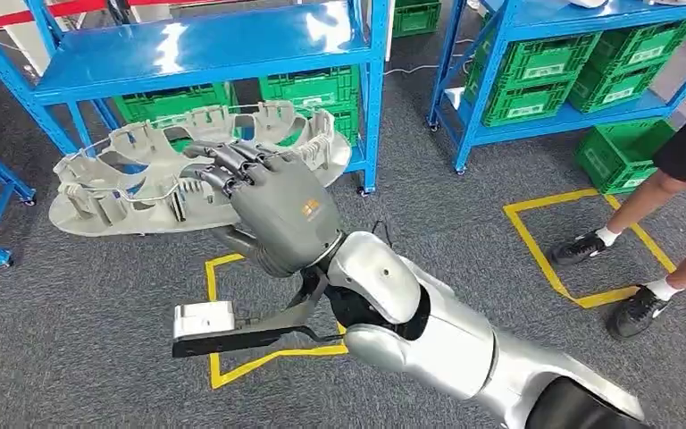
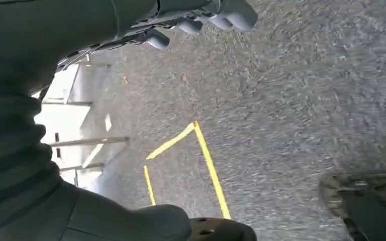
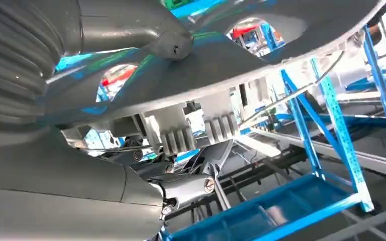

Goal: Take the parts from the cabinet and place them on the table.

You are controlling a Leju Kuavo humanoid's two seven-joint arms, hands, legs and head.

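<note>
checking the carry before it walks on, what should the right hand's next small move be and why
Probably hold the grip firm and keep the part level while carrying it clear of the rack. The right hand holds the wide grey plastic part at one edge, so most of it juts out unsupported above the floor, close to the blue rack. No table is in sight yet.

Grey carpet floor (image 1: 98, 357) with yellow tape squares (image 1: 581, 250); blue metal shelving racks (image 1: 232, 45) holding green plastic crates (image 1: 536, 80)
</note>
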